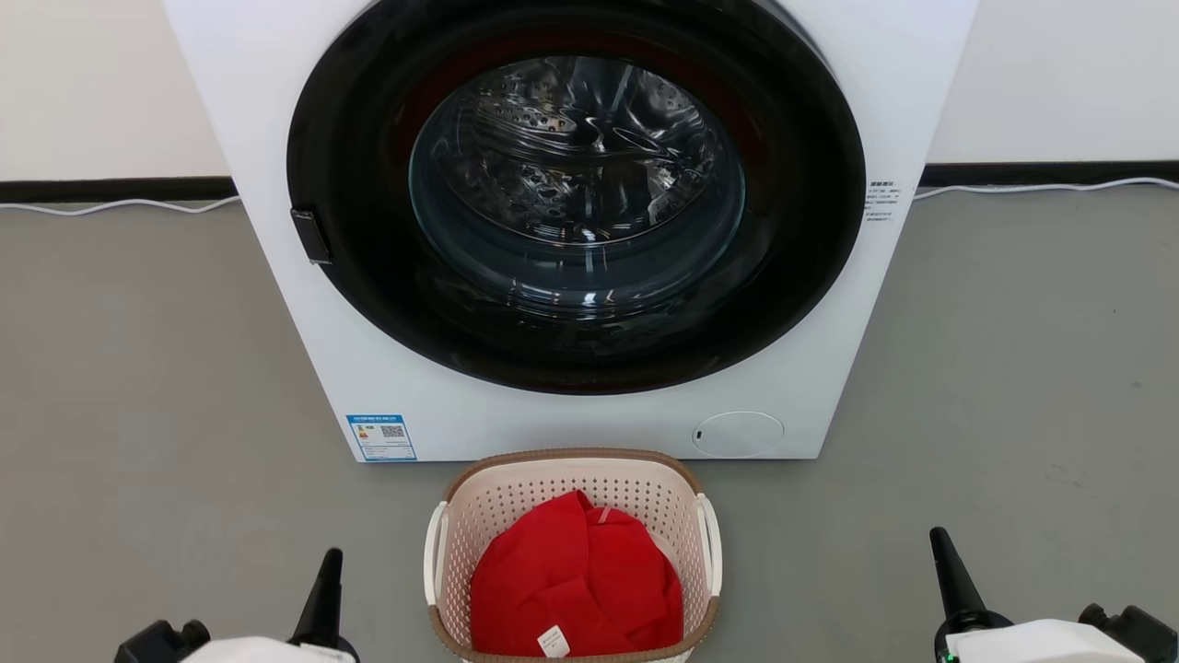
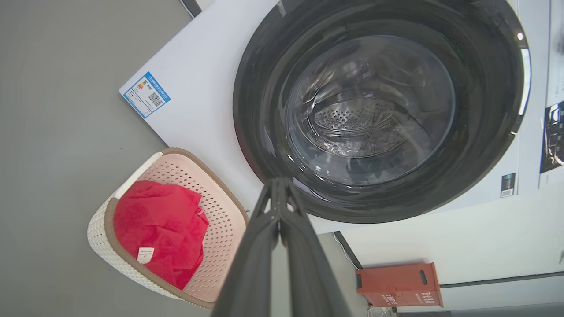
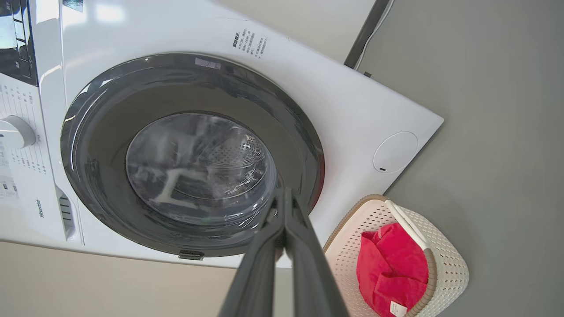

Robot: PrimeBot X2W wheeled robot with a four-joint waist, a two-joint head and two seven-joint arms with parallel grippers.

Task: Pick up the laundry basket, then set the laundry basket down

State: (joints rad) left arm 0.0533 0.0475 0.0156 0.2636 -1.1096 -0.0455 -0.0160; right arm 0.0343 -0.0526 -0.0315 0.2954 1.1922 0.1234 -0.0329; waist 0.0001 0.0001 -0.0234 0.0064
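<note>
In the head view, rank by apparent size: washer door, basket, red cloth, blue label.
Largest to smallest: washer door, basket, red cloth, blue label. The basket is nearer the camera, yet no pair looks close.

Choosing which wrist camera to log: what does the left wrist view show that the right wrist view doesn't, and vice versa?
Left wrist view: a blue label on the washing machine, an orange box by the wall. Right wrist view: a white dial, a round flap. Both: the glass door, the laundry basket holding a red cloth, and shut fingers: left gripper, right gripper.
</note>
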